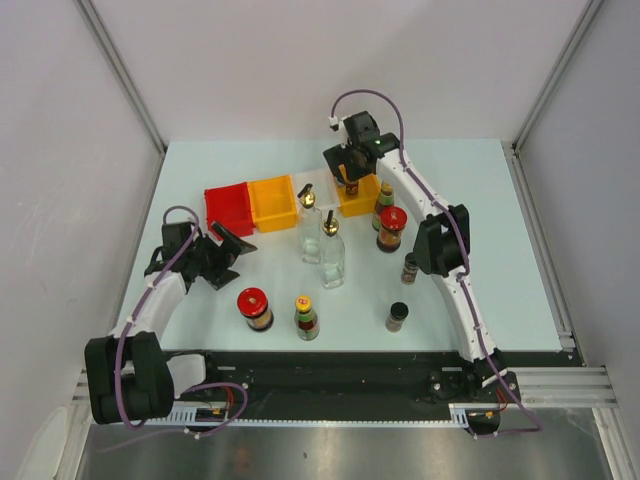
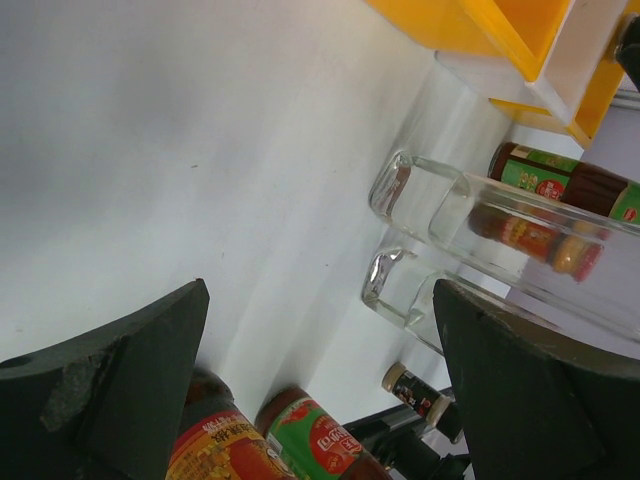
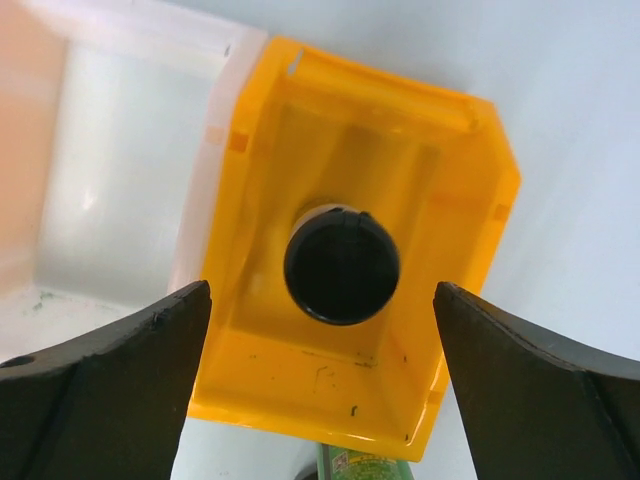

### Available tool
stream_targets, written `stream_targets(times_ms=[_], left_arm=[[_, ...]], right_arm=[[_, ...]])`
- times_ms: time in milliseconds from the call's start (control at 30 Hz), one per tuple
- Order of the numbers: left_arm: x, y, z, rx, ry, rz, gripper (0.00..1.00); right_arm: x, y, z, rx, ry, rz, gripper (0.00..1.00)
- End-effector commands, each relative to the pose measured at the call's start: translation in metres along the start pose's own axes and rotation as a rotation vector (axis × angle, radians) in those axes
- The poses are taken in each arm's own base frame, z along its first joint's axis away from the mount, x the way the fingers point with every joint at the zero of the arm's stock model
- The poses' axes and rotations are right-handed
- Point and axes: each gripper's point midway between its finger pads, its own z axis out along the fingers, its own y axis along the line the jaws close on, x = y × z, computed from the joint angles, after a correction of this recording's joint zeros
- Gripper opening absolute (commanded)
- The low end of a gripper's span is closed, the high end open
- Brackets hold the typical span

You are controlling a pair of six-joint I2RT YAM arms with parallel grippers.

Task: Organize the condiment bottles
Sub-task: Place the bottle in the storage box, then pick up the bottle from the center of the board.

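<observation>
Left gripper (image 1: 232,250): low over the table, jaws wide apart, nothing held. Red-lidded jar (image 1: 255,308) stands near it, nearer the front edge. Right gripper (image 1: 350,172): jaws spread over yellow bin (image 3: 470,200). Black-capped shaker (image 3: 341,264) upright inside, clear of both fingers.
</observation>
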Motion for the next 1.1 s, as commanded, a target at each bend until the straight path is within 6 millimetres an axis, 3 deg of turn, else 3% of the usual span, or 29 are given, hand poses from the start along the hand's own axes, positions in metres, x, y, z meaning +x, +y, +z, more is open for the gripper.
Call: stream_targets(times_ms=[0,67,100,200,300,333,400,433,533,567,600,667,733,800,900,933,1000,1033,1067], left_arm=[[-0.001,-0.007,-0.006,0.027,-0.016,0.06,1.0],[-0.003,-0.011,-0.01,0.037,-0.03,0.075,1.0],[-0.005,-0.012,-0.013,0.034,-0.037,0.084,1.0],[-0.009,-0.02,-0.022,0.049,-0.069,0.115,1.0],[-0.014,-0.029,-0.032,0.068,-0.105,0.141,1.0],[-0.017,-0.03,-0.035,0.064,-0.123,0.146,1.0],[-0.022,-0.036,-0.043,0.067,-0.149,0.172,1.0],[-0.024,-0.038,-0.046,0.068,-0.157,0.182,1.0],[-0.032,-0.05,-0.056,0.077,-0.171,0.229,1.0],[-0.033,-0.052,-0.059,0.075,-0.17,0.258,1.0],[-0.038,-0.061,-0.065,0.091,-0.185,0.286,1.0],[-0.042,-0.065,-0.071,0.087,-0.197,0.338,1.0],[-0.048,-0.074,-0.081,0.092,-0.225,0.38,1.0],[-0.056,-0.076,-0.09,0.06,-0.267,0.408,1.0],[-0.063,-0.079,-0.097,0.051,-0.31,0.417,1.0],[-0.064,-0.079,-0.098,0.051,-0.321,0.418,1.0],[-0.066,-0.078,-0.099,0.05,-0.344,0.42,1.0],[-0.067,-0.078,-0.099,0.05,-0.353,0.425,1.0],[-0.067,-0.077,-0.099,0.049,-0.356,0.425,1.0]], right_arm=[[-0.079,-0.025,-0.069,0.116,-0.258,0.071,1.0],[-0.088,-0.035,-0.078,0.148,-0.301,0.096,1.0],[-0.099,-0.039,-0.094,0.155,-0.344,0.123,1.0],[-0.111,-0.057,-0.114,0.201,-0.407,0.179,1.0],[-0.12,-0.078,-0.148,0.243,-0.471,0.252,1.0],[-0.125,-0.088,-0.171,0.258,-0.505,0.288,1.0],[-0.119,-0.094,-0.185,0.266,-0.504,0.304,1.0],[-0.118,-0.099,-0.208,0.273,-0.522,0.316,1.0],[-0.09,-0.101,-0.221,0.291,-0.469,0.324,1.0],[-0.088,-0.102,-0.251,0.294,-0.502,0.332,1.0],[-0.064,-0.1,-0.24,0.298,-0.439,0.331,1.0],[-0.046,-0.096,-0.267,0.289,-0.44,0.345,1.0],[-0.009,-0.083,-0.26,0.242,-0.355,0.341,0.97],[0.021,-0.07,-0.268,0.201,-0.316,0.354,0.95],[0.051,-0.052,-0.28,0.138,-0.276,0.38,0.92],[0.073,-0.042,-0.272,0.111,-0.215,0.381,0.9],[0.092,-0.033,-0.275,0.098,-0.186,0.4,0.9],[0.113,-0.023,-0.266,0.088,-0.128,0.393,0.9],[0.122,-0.018,-0.264,0.086,-0.11,0.393,0.9]])
